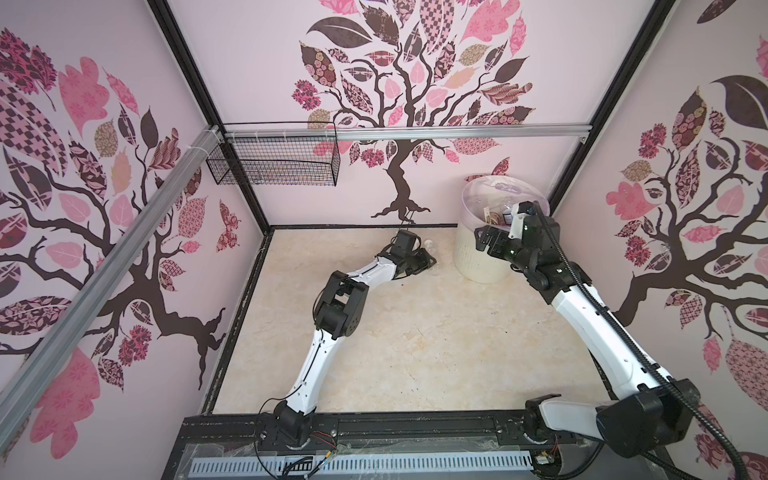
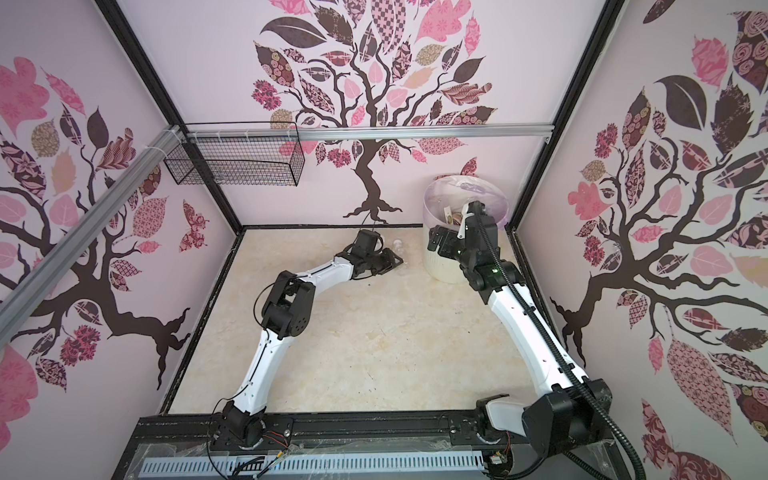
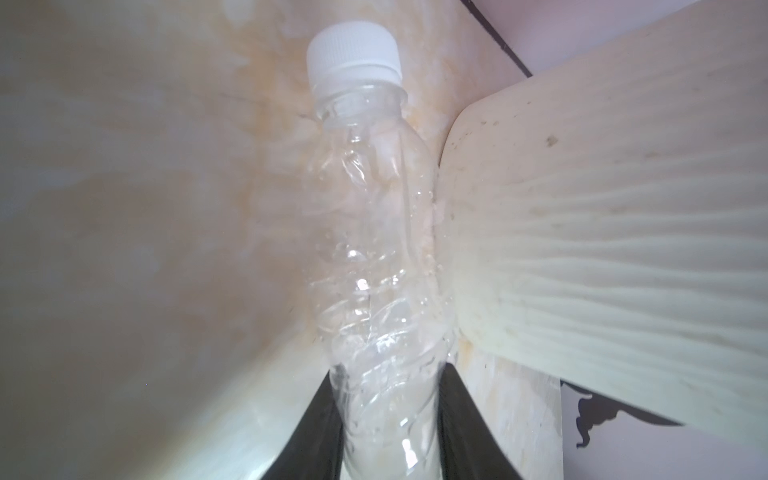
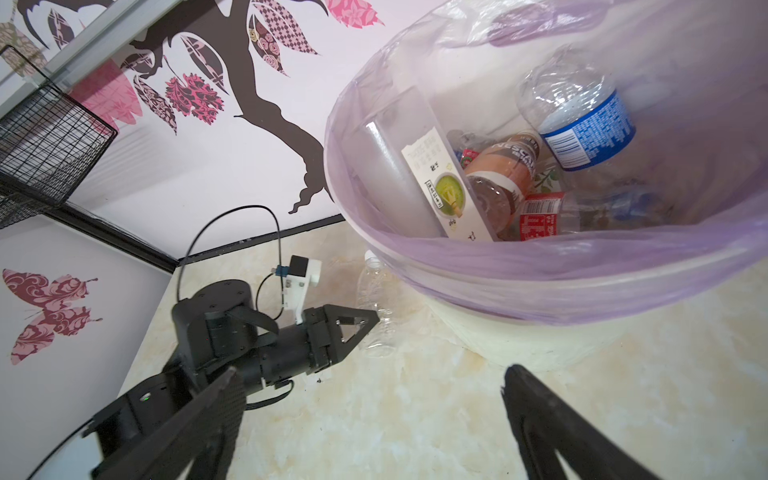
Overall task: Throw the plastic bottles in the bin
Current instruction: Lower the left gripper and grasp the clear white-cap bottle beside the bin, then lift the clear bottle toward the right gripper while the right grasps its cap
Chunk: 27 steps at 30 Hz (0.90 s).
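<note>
A clear plastic bottle (image 3: 365, 249) with a white cap lies on the floor, its side against the foot of the cream ribbed bin (image 3: 582, 249). My left gripper (image 3: 388, 370) is shut on the bottle's lower end, both black fingers pressing its sides. In both top views that gripper (image 1: 428, 262) (image 2: 392, 262) sits low, just left of the bin (image 1: 469, 257) (image 2: 440, 266). My right gripper (image 4: 370, 374) is open and empty, hanging by the bin's near rim (image 1: 492, 241). Inside the lilac liner lie several bottles, among them a blue-labelled one (image 4: 582, 124) and a brown-labelled one (image 4: 503, 170).
A black wire basket (image 1: 274, 162) hangs on the back wall's rail at the left. The bin stands in the back right corner, near the walls. A white card sleeve (image 4: 444, 187) leans inside the bin. Marbled floor (image 1: 415, 332) stretches between both arms.
</note>
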Available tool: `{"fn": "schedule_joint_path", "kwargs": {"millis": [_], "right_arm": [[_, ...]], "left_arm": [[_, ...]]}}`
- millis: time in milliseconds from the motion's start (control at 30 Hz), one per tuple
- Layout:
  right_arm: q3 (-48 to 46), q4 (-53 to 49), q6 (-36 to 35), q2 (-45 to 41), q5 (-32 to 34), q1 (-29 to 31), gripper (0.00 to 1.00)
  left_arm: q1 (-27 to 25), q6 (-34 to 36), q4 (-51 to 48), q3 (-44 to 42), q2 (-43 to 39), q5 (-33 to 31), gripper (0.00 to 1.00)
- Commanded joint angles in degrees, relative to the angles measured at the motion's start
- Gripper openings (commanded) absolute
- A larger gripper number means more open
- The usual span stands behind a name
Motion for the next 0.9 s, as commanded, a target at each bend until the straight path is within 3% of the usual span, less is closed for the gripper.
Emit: {"fn": "schedule_joint_path", "kwargs": {"millis": [0,133,433,633,867], "right_arm": [[3.1,-0.1,-0.2,3.2,0.0,2.7,1.00],[5.2,0.8,1.2,6.7,-2.9,4.0,1.00],[11.0,5.5,7.1,14.8,-15.4,4.2,0.99],[14.9,7.8,9.8,18.0,-19.6,7.7,0.99],[15.9,12.8,14.1,21.0,-25.2,10.9,0.92]], "left_arm": [[1.2,5.4,4.1,-7.6,-9.9,1.8,0.35],[1.2,8.5,5.1,-17.3,-20.5,3.2,0.35],[1.1,7.0,8.5,-34.9,-41.4,6.2,0.35],[0.7,8.4,5.2,-38.3,-49.3,7.3,0.35],[0.7,8.2,5.0,-39.5,-52.0,7.5,0.35]]}}
